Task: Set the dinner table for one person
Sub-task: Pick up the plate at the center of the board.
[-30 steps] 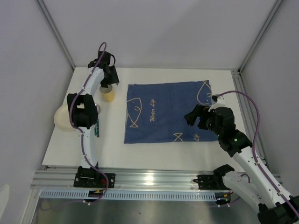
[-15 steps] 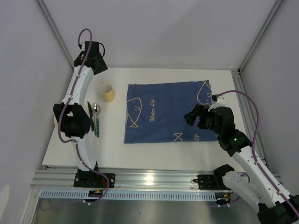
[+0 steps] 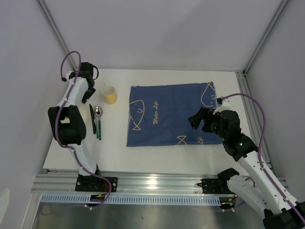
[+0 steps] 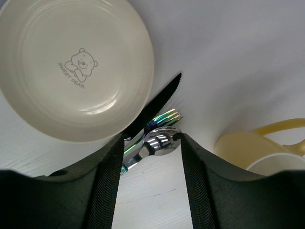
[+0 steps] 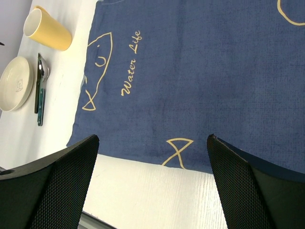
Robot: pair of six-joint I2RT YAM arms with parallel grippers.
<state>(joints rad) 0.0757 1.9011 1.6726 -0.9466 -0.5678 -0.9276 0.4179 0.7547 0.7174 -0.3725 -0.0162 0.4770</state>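
White tabletop first: the dinner table [image 3: 167, 155] fills the floor of the overhead view, and nothing is laid for the diner yet. The dark blue fish-print cloth [image 3: 169, 114] lies flat in the middle of it, bare. All the tableware is bunched at the left of the frame: a yellow mug [image 3: 109, 94], and just below it a knife [image 3: 91, 117] and spoon [image 3: 97, 111]. The left gripper [image 4: 147, 191] hangs above that cluster, fingers parted and holding nothing. Its camera looks down on a cream bear-print dish [image 4: 71, 67], the knife hard against the rim, a fork [image 4: 164, 117] tucked beside the spoon. The right gripper [image 5: 150, 140] hovers over the cloth's right-hand part, spread wide and empty too.

Here's the danger, I'd say: that cutlery is packed so tight that closing on one piece could drag its neighbours or skid the dish. The mug sits near enough for a finger to clip it and tip it on the way down
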